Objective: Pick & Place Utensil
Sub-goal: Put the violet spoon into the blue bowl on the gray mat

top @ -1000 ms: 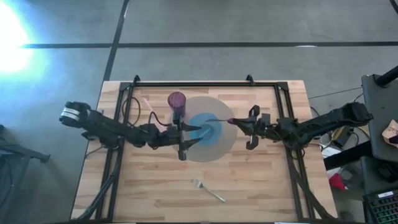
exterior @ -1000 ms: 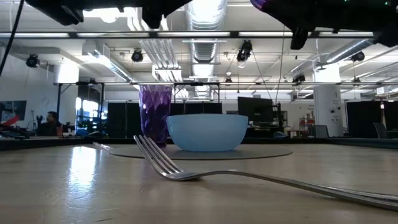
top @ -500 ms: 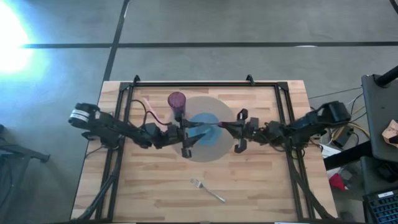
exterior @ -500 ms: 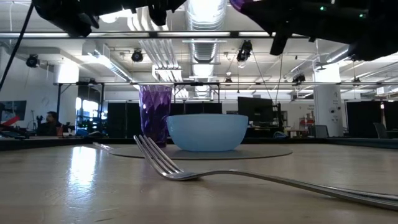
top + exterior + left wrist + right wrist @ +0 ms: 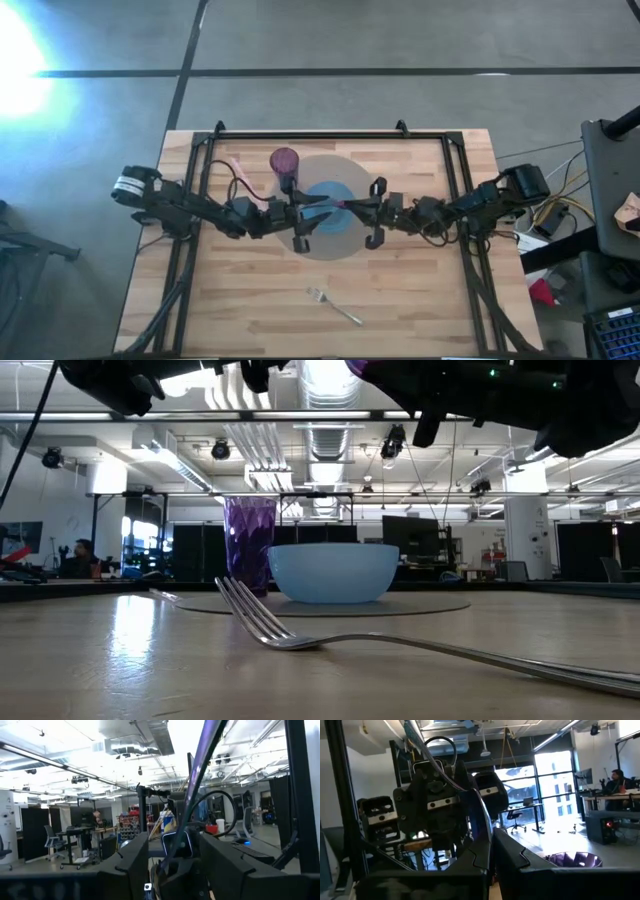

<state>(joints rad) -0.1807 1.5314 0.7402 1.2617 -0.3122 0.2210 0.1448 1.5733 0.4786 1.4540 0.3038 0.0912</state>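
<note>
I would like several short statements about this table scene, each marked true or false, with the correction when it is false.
1. The fork lies inside the blue bowl. False: it lies on the bare wood near the table's front edge, apart from the bowl.
2. The purple cup stands upright beside the bowl. True.
3. The right gripper is shut on a thin purple utensil. True.
4. The left gripper rests at the table's edge. False: it is above the bowl, facing the right gripper.
5. The bowl sits on a round grey mat. True.
</note>
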